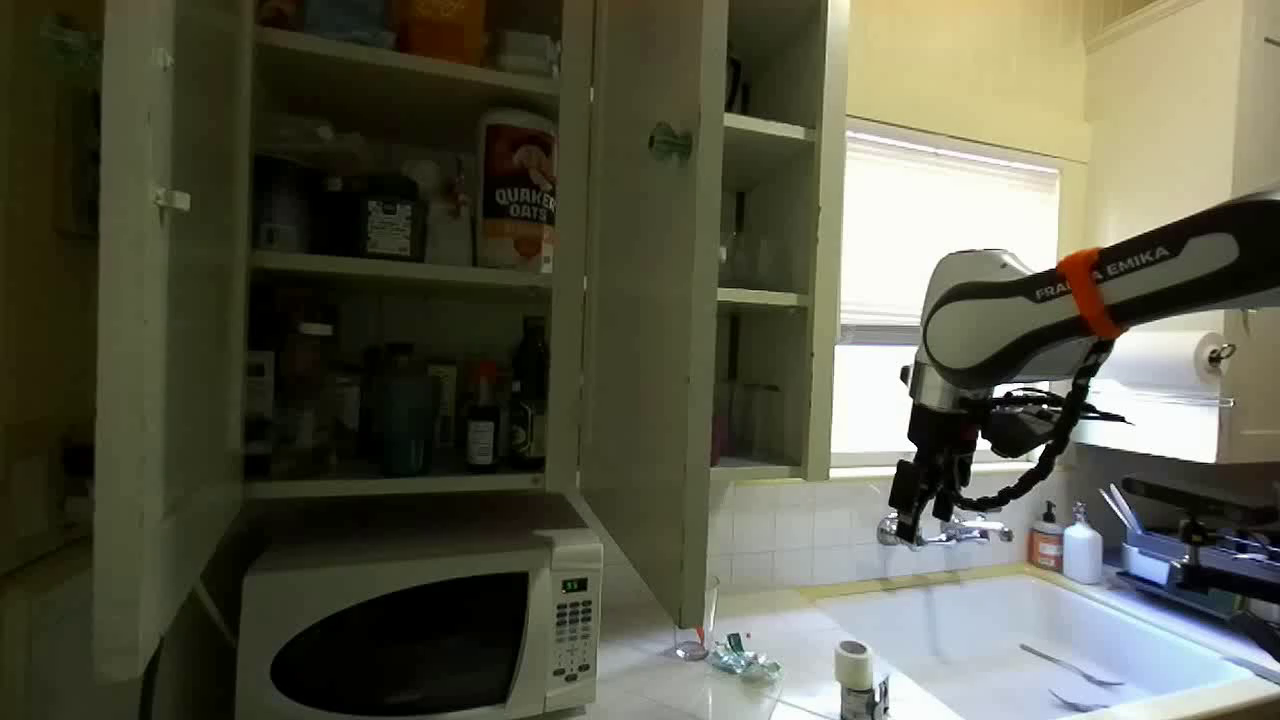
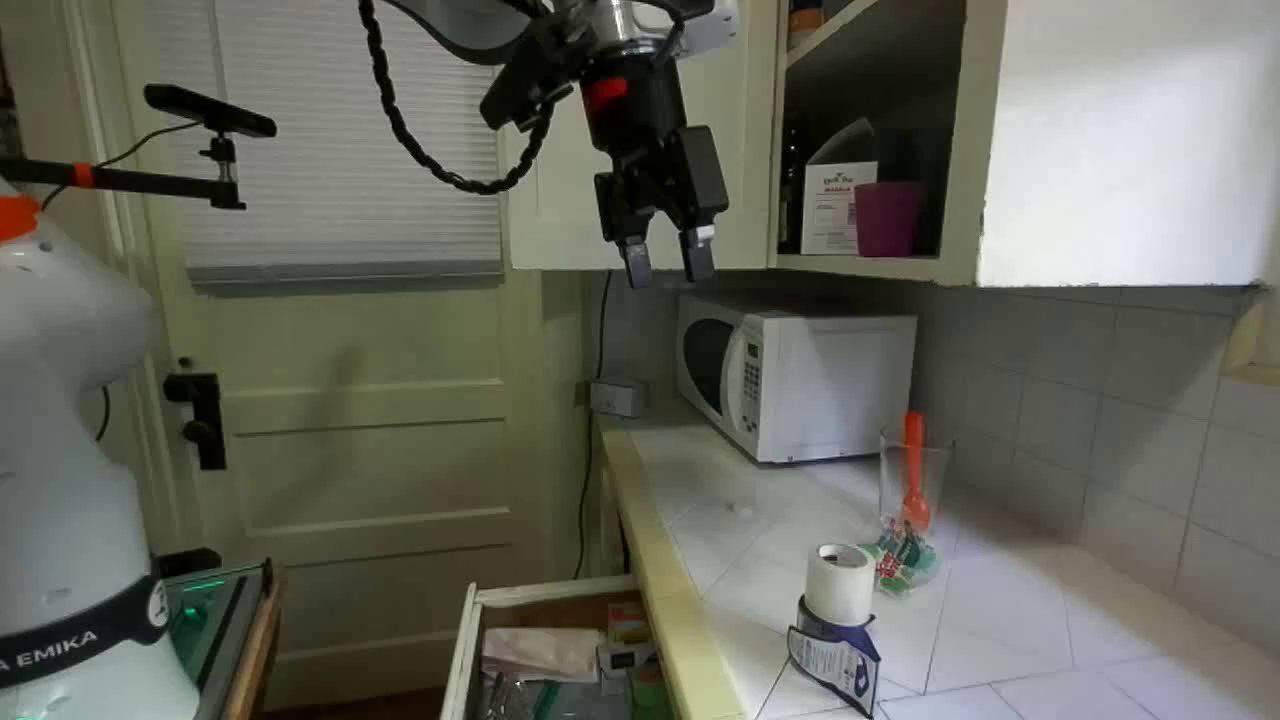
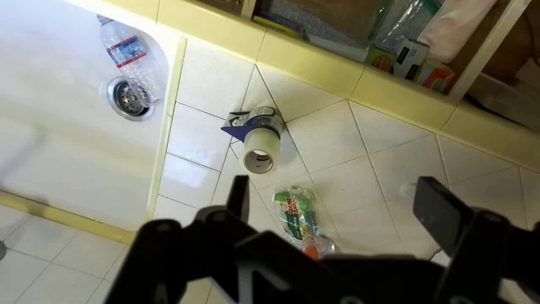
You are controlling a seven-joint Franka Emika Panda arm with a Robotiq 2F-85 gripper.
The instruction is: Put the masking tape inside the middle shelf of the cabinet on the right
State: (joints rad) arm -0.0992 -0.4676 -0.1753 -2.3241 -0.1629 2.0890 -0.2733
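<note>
The masking tape is a cream roll that stands on top of a blue and white tape dispenser on the tiled counter; it shows in both exterior views (image 1: 853, 662) (image 2: 840, 585) and in the wrist view (image 3: 261, 150). My gripper (image 1: 925, 522) is open with nothing between its fingers, also in an exterior view (image 2: 667, 265) and the wrist view (image 3: 331, 198). It hangs well above the counter, apart from the tape. The narrow white cabinet (image 1: 829, 250) has its door (image 1: 645, 350) open. Its middle shelf (image 1: 763, 297) shows partly; the door hides the rest.
A wider open cabinet (image 1: 400, 267) holds bottles and boxes above a microwave (image 1: 420, 620). A glass with an orange utensil (image 2: 915, 480) and a sponge pack (image 3: 295, 211) are near the tape. The sink (image 3: 63, 105) holds a plastic bottle (image 3: 130, 59). A drawer (image 2: 475, 640) stands open.
</note>
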